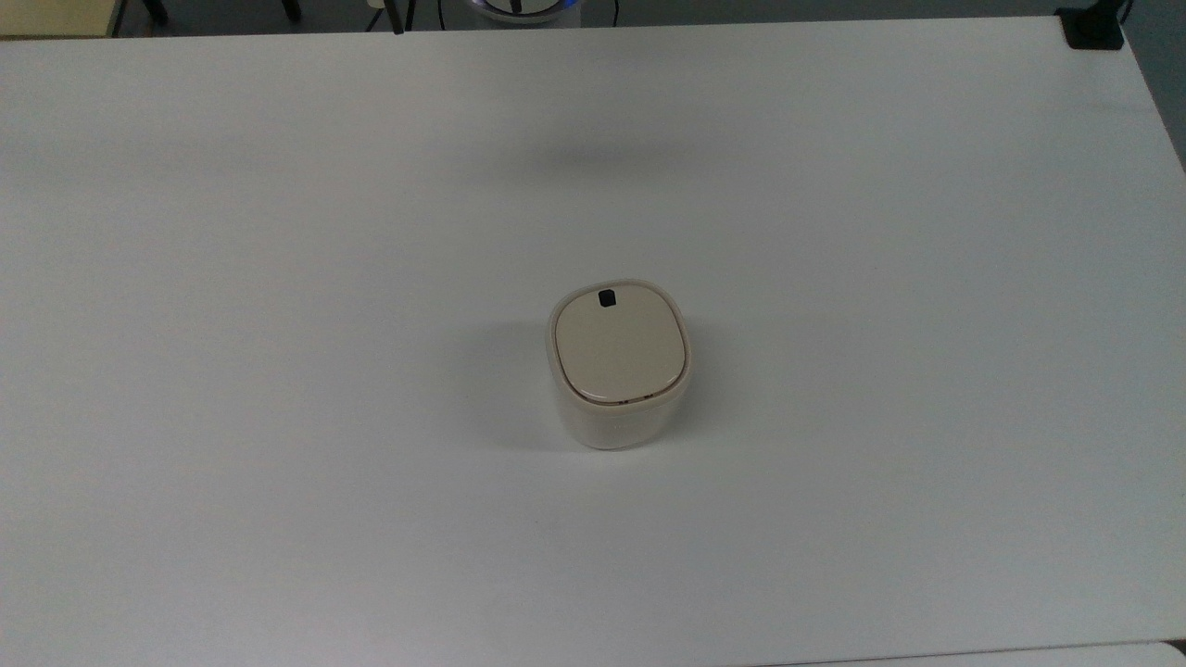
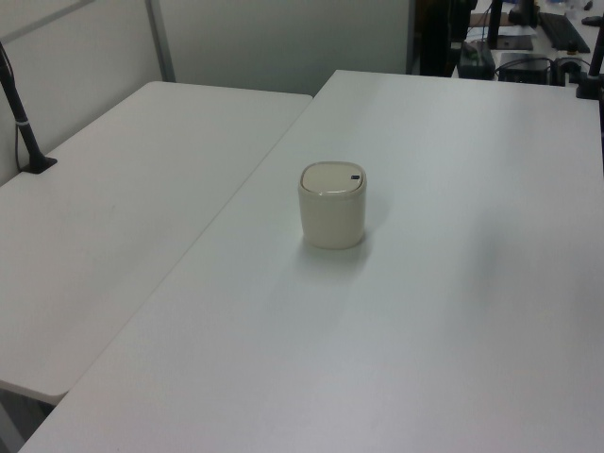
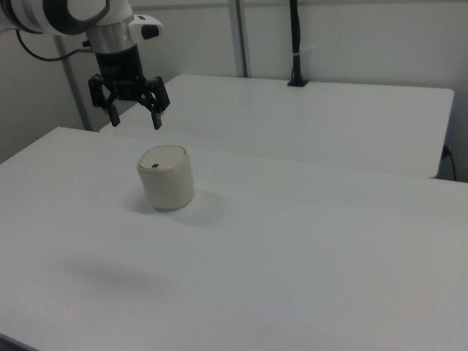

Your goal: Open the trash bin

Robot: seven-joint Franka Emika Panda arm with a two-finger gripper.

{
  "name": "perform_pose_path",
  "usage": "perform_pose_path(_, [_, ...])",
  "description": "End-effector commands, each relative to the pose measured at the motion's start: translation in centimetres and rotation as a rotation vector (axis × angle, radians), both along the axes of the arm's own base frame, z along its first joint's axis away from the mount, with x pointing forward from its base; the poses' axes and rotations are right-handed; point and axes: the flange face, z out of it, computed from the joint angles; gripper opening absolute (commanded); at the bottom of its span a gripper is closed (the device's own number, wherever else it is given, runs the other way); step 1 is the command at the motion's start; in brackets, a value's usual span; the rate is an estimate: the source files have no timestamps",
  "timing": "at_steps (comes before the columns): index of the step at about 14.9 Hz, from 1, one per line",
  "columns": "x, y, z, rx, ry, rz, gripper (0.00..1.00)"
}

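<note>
White table [image 1: 278, 278]. Near its middle, cream trash bin [image 1: 618, 366], upright, beige lid [image 1: 619, 347] down flat, black button [image 1: 607, 297] at one edge. Up in the air, pincer [image 3: 134, 117]: spread wide, holding nothing, touching nothing.

A white robot arm reaches in from the right view's upper left, wrist pointing down. Its black gripper [image 3: 135, 119] hangs in the air, fingers [image 3: 156, 117] spread apart.
</note>
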Motion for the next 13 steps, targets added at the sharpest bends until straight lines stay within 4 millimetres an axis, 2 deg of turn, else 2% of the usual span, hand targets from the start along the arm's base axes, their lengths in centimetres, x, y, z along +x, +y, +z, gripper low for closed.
perform_pose_path(1, [0.1,-0.4,-1.2,-0.042,0.034,0.047,1.00])
perform_pose_path(2, [0.7,-0.6,-1.9,-0.067,0.036,0.047,0.96])
perform_pose_path(3, [1.4,-0.6,-2.2,-0.080,0.009,0.043,0.87])
perform_pose_path(8, [3.3,0.2,-3.1,-0.071,-0.078,0.041,0.19])
perform_pose_path(9, [3.8,1.4,-3.3,-0.065,-0.098,0.060,0.06])
perform_pose_path(10, [4.5,2.1,-4.0,-0.050,-0.112,0.055,0.00])
perform_pose_path(12, [5.8,2.8,-4.9,-0.020,-0.153,-0.087,0.00])
perform_pose_path(13, [6.5,4.1,-5.3,-0.005,-0.184,-0.143,0.00])
